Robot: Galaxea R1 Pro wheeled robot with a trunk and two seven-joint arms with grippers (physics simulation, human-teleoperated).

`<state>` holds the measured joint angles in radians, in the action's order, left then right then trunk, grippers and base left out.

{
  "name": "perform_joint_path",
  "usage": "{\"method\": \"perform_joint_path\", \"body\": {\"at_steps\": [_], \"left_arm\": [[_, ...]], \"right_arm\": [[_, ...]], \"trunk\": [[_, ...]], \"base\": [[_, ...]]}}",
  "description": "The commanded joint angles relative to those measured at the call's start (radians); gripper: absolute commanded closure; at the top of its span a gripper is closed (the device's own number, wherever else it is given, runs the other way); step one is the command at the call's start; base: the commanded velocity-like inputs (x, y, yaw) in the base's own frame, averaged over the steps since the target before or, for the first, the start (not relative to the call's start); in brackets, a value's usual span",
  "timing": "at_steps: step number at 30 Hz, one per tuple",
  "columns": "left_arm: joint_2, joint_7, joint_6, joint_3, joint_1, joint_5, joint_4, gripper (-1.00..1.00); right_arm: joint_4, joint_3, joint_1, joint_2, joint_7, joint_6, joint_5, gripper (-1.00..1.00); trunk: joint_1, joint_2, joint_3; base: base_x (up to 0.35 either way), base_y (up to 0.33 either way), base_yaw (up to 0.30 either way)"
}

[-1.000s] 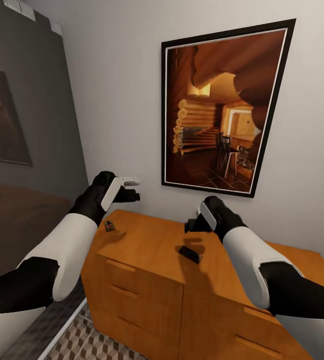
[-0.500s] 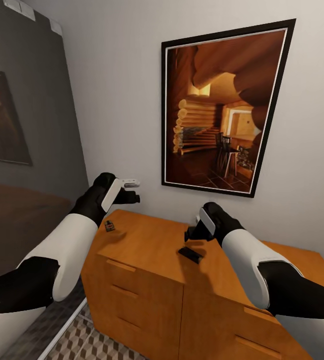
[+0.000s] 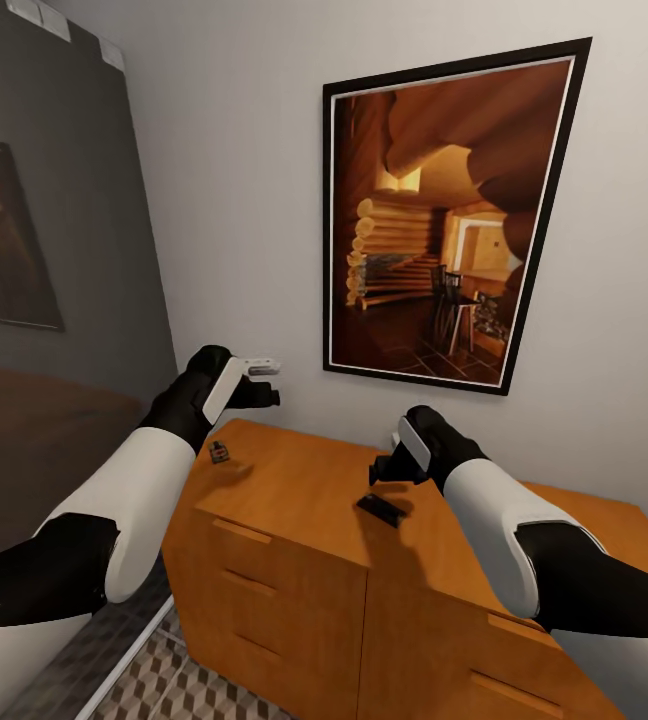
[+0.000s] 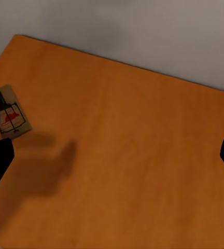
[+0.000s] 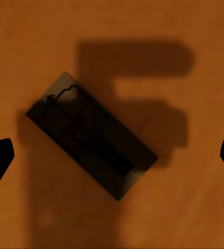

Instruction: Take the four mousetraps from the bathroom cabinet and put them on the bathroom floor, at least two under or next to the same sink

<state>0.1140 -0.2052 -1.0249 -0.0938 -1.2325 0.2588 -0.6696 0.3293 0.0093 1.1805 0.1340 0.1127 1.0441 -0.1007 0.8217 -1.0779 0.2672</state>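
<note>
The right end effector (image 3: 382, 470) is hovering wide open and empty right above a mousetrap (image 3: 379, 508) lying flat on the cabinet (image 3: 304, 500) top. The left end effector (image 3: 264, 381) is hanging open, holding nothing, over another mousetrap (image 3: 220, 454) near the cabinet's left corner.

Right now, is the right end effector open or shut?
Open: the right end effector has fingertips at opposite picture edges, hovering over a mousetrap.

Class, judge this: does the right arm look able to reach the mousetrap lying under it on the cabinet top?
Probably yes. The right tool hangs open just above the mousetrap, which lies flat on the cabinet with nothing between them.
</note>
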Motion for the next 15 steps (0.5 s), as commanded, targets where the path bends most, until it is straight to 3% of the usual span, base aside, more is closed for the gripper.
{"method": "perform_joint_path", "body": {"at_steps": [1, 15], "left_arm": [[0.000, -0.010, -0.003, -0.003, -0.001, 0.010, -0.001, -1.00], [-0.001, -0.009, 0.000, -0.003, -0.001, 0.010, -0.001, -1.00]], "right_arm": [[0.001, 0.001, 0.001, 0.000, 0.010, 0.003, -0.011, -1.00], [0.001, 0.001, 0.001, 0.001, 0.010, 0.003, -0.010, -1.00]], "trunk": [[0.000, -0.001, 0.001], [0.000, -0.001, 0.001]], "base": [[0.025, 0.000, 0.000], [0.067, 0.000, 0.000]]}}
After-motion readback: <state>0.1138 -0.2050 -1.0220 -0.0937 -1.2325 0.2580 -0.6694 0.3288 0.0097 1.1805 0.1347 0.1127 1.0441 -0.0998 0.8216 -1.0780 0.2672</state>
